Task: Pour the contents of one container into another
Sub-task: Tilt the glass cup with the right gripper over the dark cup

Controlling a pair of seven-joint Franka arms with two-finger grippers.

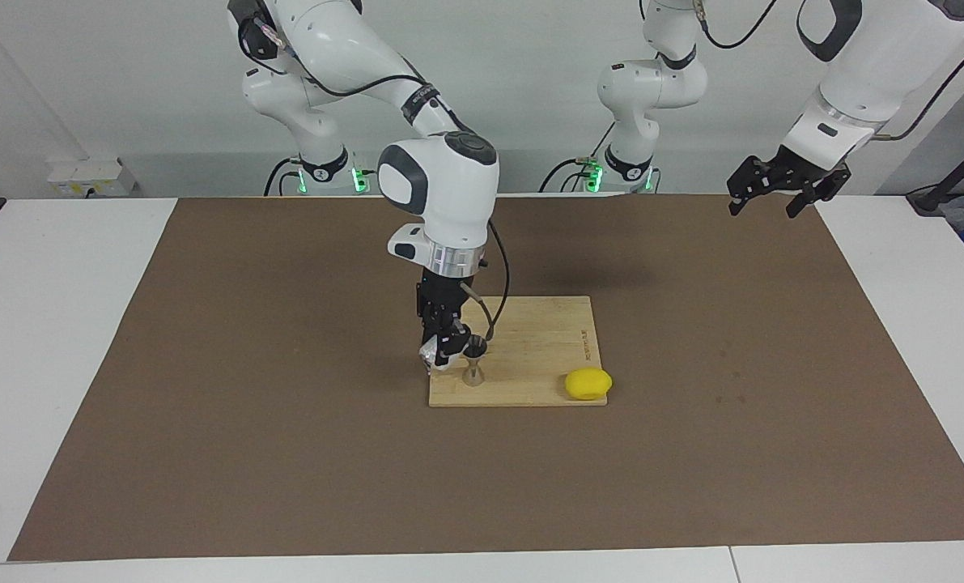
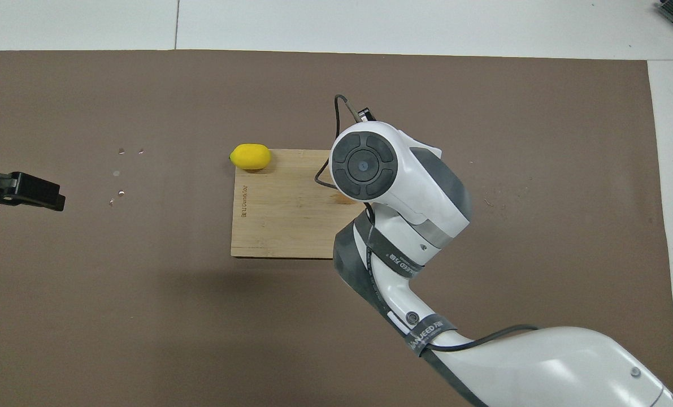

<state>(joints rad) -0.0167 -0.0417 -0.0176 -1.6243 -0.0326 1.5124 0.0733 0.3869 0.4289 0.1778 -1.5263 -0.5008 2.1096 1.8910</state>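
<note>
Hiding under the right arm overhead: tumbler [image 1: 435, 353] beside jigger [image 1: 473, 374].

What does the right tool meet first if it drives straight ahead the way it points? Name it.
Most likely the pale wooden cutting board. The right tool, gripping the small clear glass tumbler, points down at a slant over the board's corner, just beside the silvery hourglass-shaped steel jigger. Depth is unclear; it might clip the jigger.

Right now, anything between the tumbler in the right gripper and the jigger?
Nothing visible. The right gripper holds the tumbler right beside the jigger on the board; the lemon sits at another corner.
</note>
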